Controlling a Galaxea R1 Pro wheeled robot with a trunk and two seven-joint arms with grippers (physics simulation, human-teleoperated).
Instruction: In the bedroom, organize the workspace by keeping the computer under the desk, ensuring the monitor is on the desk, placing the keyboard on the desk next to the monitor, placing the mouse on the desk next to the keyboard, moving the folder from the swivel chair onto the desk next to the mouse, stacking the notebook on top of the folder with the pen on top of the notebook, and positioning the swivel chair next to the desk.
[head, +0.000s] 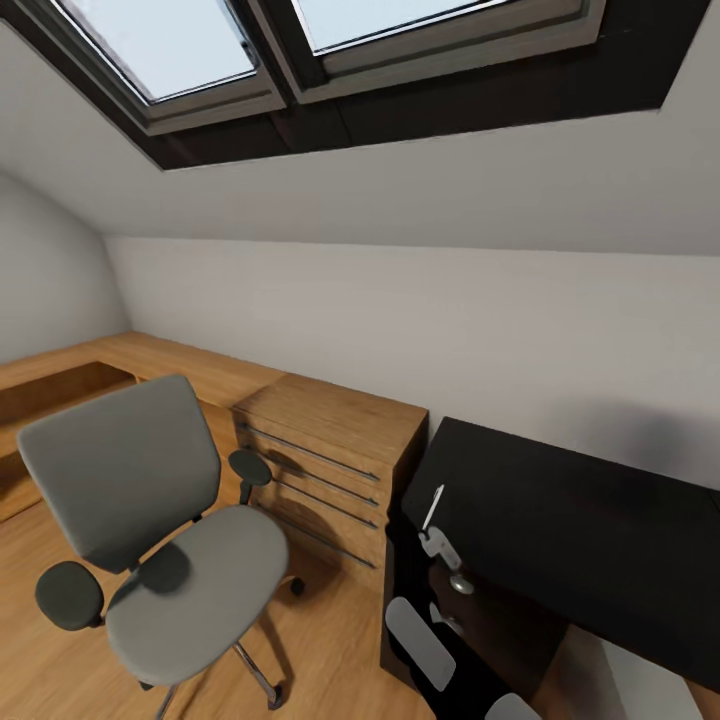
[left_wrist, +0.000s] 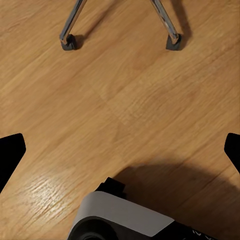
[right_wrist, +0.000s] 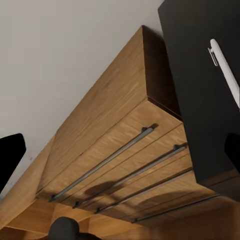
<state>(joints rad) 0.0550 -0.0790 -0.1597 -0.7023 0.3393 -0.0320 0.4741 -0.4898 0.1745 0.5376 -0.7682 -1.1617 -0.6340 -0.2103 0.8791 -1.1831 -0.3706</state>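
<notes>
Sloped attic walls rose over a wooden floor. My right gripper (right_wrist: 120, 150), jaws spread and empty, faced the chest of drawers (right_wrist: 125, 150); the pen (right_wrist: 225, 70) lay on the black desk (right_wrist: 200, 75) just beyond. The swivel chair (head: 160, 540) stood beside my left, seat bare.

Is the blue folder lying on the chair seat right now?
No, in the head view the grey seat of the swivel chair is bare, with nothing lying on it.

No readable text anywhere.
Nothing lettered or numbered on the swivel chair (head: 150, 540), nor on the desk (head: 560, 520) beside the chest of drawers (head: 330, 470), nor on the pen (head: 433, 505).
</notes>
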